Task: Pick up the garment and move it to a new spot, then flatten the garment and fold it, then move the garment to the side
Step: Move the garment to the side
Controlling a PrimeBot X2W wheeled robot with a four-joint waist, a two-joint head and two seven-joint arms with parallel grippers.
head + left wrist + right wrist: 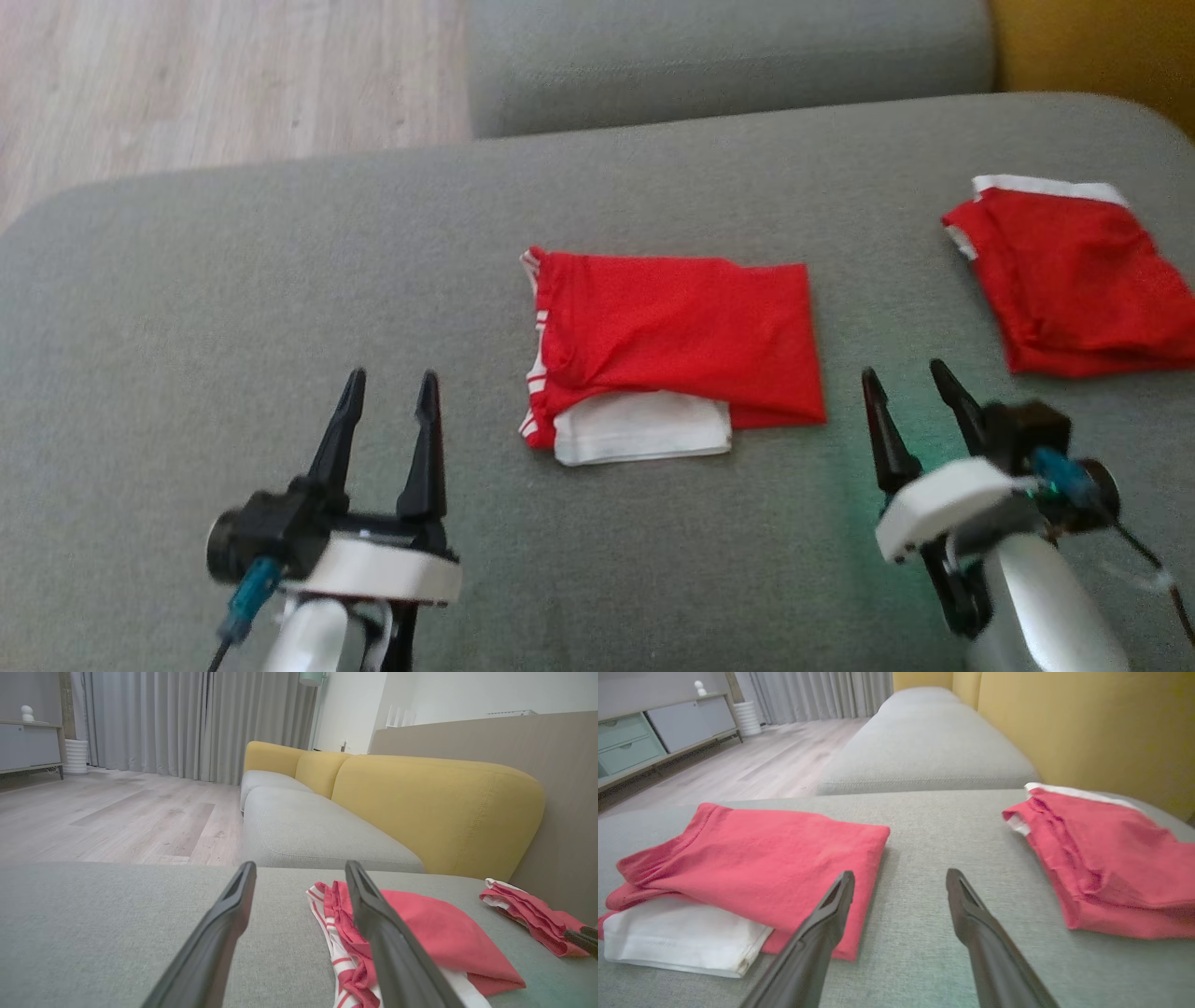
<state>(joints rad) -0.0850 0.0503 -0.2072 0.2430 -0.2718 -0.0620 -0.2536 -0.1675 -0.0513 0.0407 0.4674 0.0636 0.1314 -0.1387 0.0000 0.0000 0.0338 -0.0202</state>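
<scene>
The garment [672, 336] is red with a white layer showing at its near edge. It lies folded into a rectangle in the middle of the grey cushion [280, 299]. My left gripper [390, 381] hovers open to the garment's left, apart from it, with nothing between its fingers. My right gripper [904, 371] stands open just off the garment's right edge, also holding nothing. In the left wrist view the garment [434, 933] sits beyond and to the right of my open left gripper [300, 865]. In the right wrist view the garment [752, 858] lies left of my open right gripper [900, 873].
A second red and white garment [1074, 280] lies folded at the cushion's right side, also seen in the right wrist view [1101, 854]. Another grey seat cushion [728, 56] continues behind, with a yellow backrest [434, 802] to the right. Wooden floor [205, 75] lies beyond the left edge.
</scene>
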